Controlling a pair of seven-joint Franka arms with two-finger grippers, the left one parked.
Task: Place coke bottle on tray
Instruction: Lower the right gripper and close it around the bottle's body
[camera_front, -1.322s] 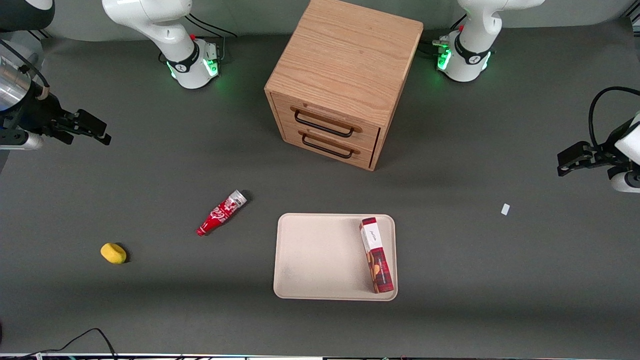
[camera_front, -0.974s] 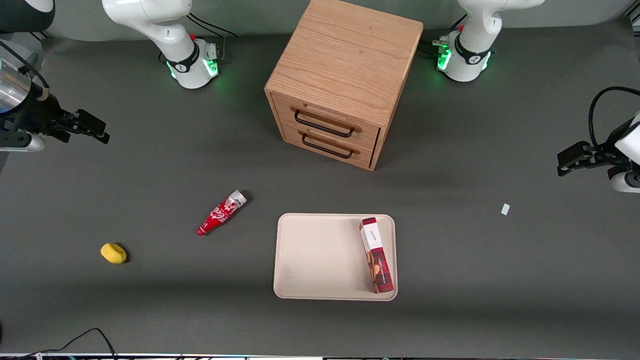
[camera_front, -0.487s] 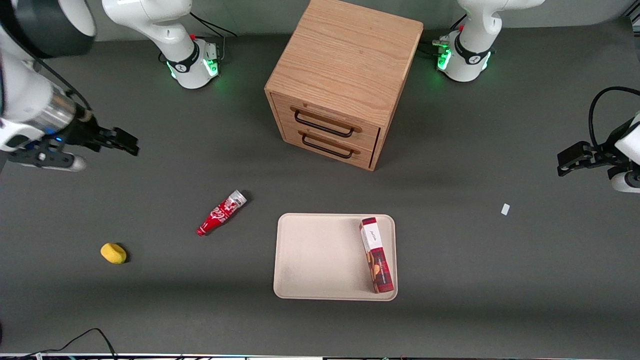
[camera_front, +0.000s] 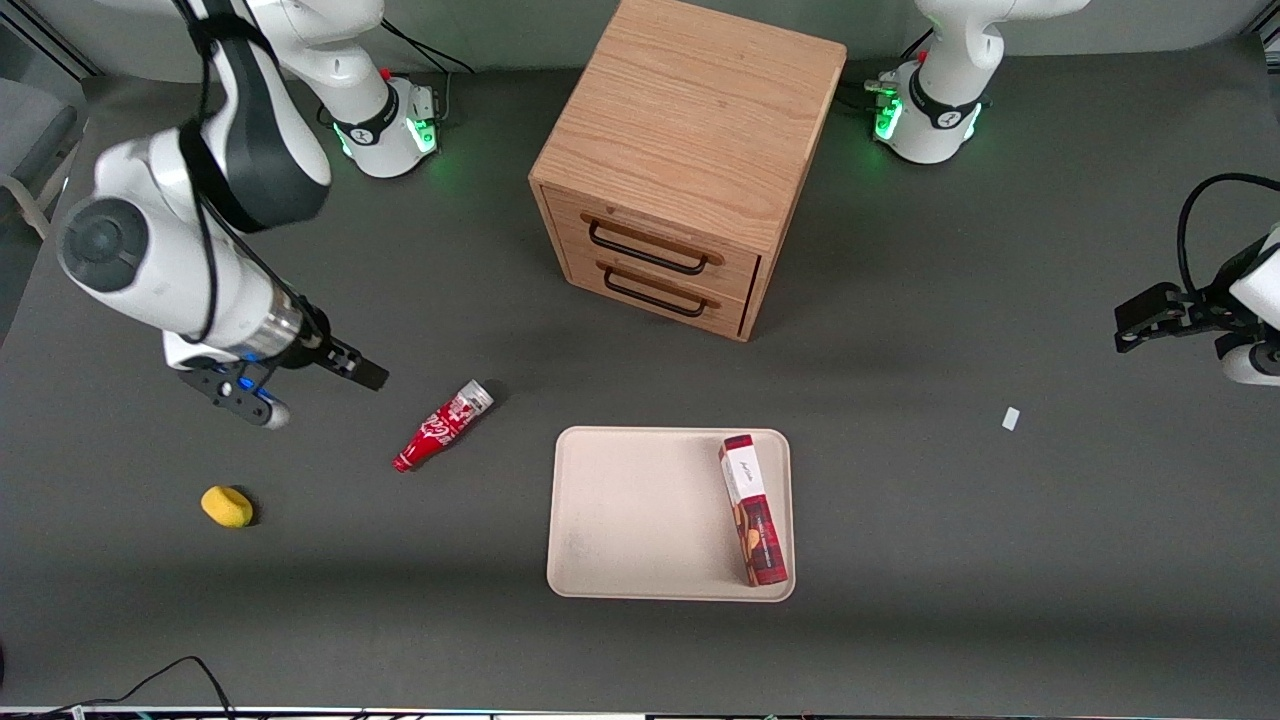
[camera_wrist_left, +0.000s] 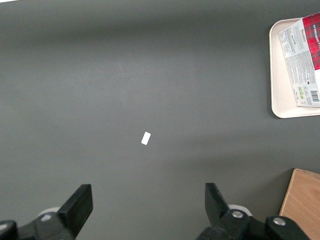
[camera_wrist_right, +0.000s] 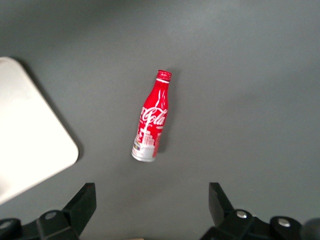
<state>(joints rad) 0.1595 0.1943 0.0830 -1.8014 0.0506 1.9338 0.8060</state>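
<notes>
Lying flat on the dark grey bench (camera_front: 900, 500): one coke bottle (camera_front: 442, 425), slim and contoured, glossy red with white script, a silver base and a narrow red neck with the cap end nearer the front camera. Resting clear of everything, near the tray (camera_front: 640, 515) but not touching it, toward the working arm's end. Seen again from the right wrist (camera_wrist_right: 150, 120), on its side with the silver base toward the claw.

One tray, flat cream-beige, rectangular with rounded corners and a low raised rim, matte and faintly speckled. One long box (camera_front: 753, 510) on it, red and white cardboard, lying along the edge toward the parked arm's end.

One cabinet (camera_front: 690, 150) of pale grained wood, cube-shaped, with two drawers, each with one dark bar handle, farther from the front camera than the tray.

One small yellow rounded lump (camera_front: 227, 506), nearer the camera than the bottle and toward the working arm's end. One tiny white scrap (camera_front: 1011, 419) toward the parked arm's end.

One claw (camera_front: 350, 372) hovering above the bench just beside the bottle, fingers spread wide and holding nothing, black and blocky from the wrist (camera_wrist_right: 150, 210).
</notes>
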